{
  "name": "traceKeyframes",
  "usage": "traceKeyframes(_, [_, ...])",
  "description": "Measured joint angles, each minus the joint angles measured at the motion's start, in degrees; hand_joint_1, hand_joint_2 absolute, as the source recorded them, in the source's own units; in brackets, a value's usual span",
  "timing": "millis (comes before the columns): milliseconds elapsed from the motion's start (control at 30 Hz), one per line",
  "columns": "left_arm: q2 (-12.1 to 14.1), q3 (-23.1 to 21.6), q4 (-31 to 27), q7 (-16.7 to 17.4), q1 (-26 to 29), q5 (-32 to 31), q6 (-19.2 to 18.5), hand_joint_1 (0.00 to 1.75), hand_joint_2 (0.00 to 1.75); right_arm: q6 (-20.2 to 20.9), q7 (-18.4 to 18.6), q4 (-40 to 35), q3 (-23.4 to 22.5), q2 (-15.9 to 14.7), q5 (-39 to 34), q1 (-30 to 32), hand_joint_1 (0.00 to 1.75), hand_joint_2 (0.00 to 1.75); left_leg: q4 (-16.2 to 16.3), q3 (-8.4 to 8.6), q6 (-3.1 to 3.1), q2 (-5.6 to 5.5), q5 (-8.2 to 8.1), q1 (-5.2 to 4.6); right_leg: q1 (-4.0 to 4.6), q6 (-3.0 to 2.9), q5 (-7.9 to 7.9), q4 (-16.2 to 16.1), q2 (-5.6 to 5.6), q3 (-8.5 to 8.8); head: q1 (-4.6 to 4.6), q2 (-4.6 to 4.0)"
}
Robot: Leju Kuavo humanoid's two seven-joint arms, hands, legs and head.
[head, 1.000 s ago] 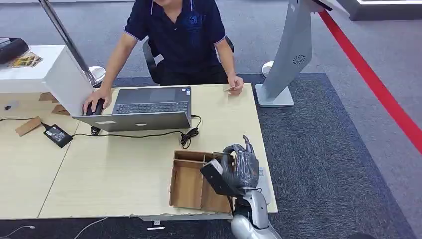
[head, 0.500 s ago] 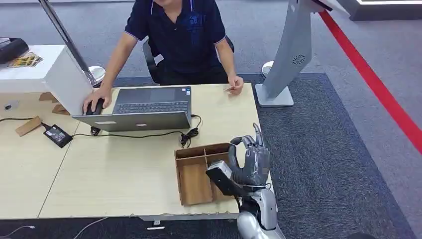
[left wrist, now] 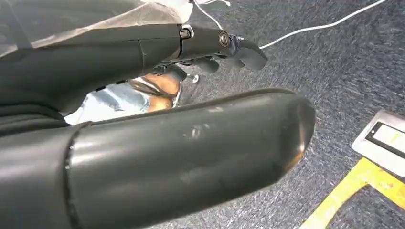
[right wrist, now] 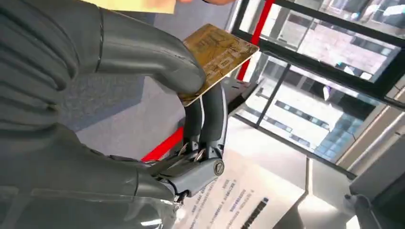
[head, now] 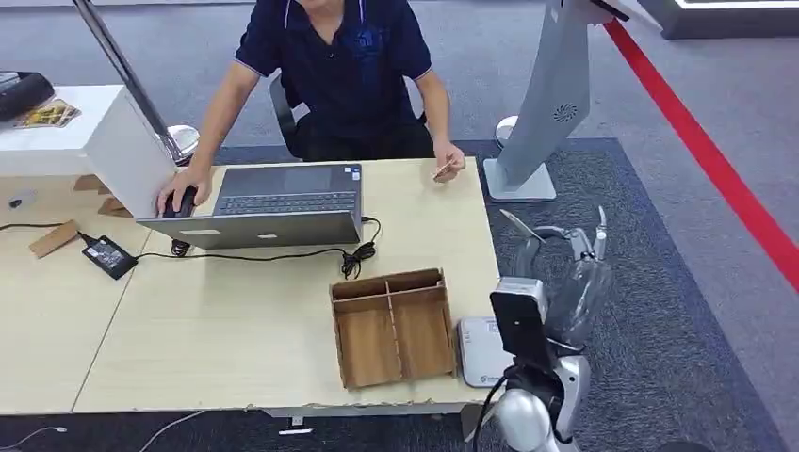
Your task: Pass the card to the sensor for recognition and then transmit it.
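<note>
Broad pale wooden table (head: 236, 320) spread away from the raised fingers, on the side of the person in a dark blue polo shirt (head: 334, 71) seated at its far edge. Open grey laptop (head: 273, 202) in front of that person, well apart from the fingers. Tall grey curved kiosk stand (head: 556, 94) beyond the fingertips, on blue-grey carpet. Brown cardboard divided tray (head: 394, 325) near the table's front edge, with a flat white rounded sensor box (head: 476, 350) just beside it, close below the wrist. Silver right hand (head: 565, 282) lifted past the table's corner over the carpet, fingers pointing up. Gold printed card (right wrist: 217, 55) pinched between thick grey thumb (right wrist: 143, 52) and darker fingers (right wrist: 210, 114), most of it jutting out past the thumb tip. Left hand (left wrist: 143, 124) hanging over carpet; dark fingers (left wrist: 224, 45) open with nothing seen in them.
</note>
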Motion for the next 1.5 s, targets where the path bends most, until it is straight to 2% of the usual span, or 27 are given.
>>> traceKeyframes(333, [0.0,0.0,0.0,-0.2,-0.1,-1.0,-0.2,0.00,0.00,0.1,-1.6,-0.4,0.0,0.7,-0.5,0.3,1.75,1.75,0.0,-0.03,-0.02,-0.01,0.01,0.01,0.00,0.00,0.00,0.0,0.00,0.00,0.00,-0.02])
traceKeyframes(467, [0.0,0.0,0.0,-0.1,-0.2,-1.3,-0.6,0.00,0.00,0.2,0.1,0.1,0.6,0.7,-1.3,-0.1,1.75,1.75,0.0,-0.07,-0.02,-0.01,0.01,0.01,0.00,0.00,0.00,0.0,-0.01,0.01,0.02,0.00])
traceKeyframes(533, [0.0,0.0,0.0,-0.1,-0.2,-1.4,-0.6,0.00,0.00,0.2,-0.4,0.7,1.3,0.9,-1.0,-0.4,1.75,1.75,0.0,-0.07,-0.02,-0.01,0.01,0.02,0.00,0.00,0.00,0.0,-0.01,0.00,0.00,0.00])
traceKeyframes(633, [-0.1,0.0,0.0,-0.2,-0.4,-2.4,-0.8,0.00,0.00,0.3,-3.2,3.7,2.2,2.6,-1.1,-1.8,1.75,1.75,0.0,-0.06,-0.02,0.00,0.02,0.03,0.00,0.00,0.00,0.0,-0.01,0.00,0.00,-0.02])
traceKeyframes(767, [-0.2,-0.1,0.0,-0.5,-0.5,-3.0,-1.0,0.00,0.00,0.3,-4.7,6.7,2.7,3.4,-1.1,-3.1,1.75,1.75,0.0,-0.10,-0.05,-0.05,0.04,0.06,0.01,0.00,0.01,0.0,-0.06,0.02,0.02,-0.02])
traceKeyframes(1067, [-0.3,-0.5,0.0,-1.0,-0.6,-3.8,-1.4,0.00,0.00,0.3,-5.4,13.5,3.4,4.0,-1.2,-5.8,1.75,1.75,0.0,-0.10,-0.05,-0.05,0.04,0.07,0.00,0.00,0.01,0.0,-0.06,0.01,0.02,0.00])
traceKeyframes(1333, [-0.3,-0.5,0.0,-1.0,-0.6,-4.0,-1.4,0.00,0.00,0.3,-5.9,16.7,3.5,4.3,-0.5,-6.8,1.75,1.75,0.0,-0.11,-0.06,-0.05,0.04,0.06,0.01,0.00,0.00,0.0,-0.07,0.01,0.04,0.00])
traceKeyframes(1400, [-0.3,-0.6,0.0,-1.0,-0.6,-4.0,-1.4,0.00,0.00,0.3,-5.9,17.3,3.5,4.3,-0.5,-7.2,0.00,1.75,0.0,-0.11,-0.06,-0.05,0.04,0.06,0.01,0.00,0.00,0.0,-0.07,0.01,0.04,0.00])
traceKeyframes(1500, [-0.3,-0.7,0.0,-1.0,-0.6,-4.0,-1.4,0.00,0.00,0.3,-5.9,18.1,3.5,4.3,-1.1,-7.4,0.00,1.75,0.0,-0.11,-0.06,-0.05,0.04,0.07,0.01,0.00,0.00,0.0,-0.07,0.01,0.04,0.00])
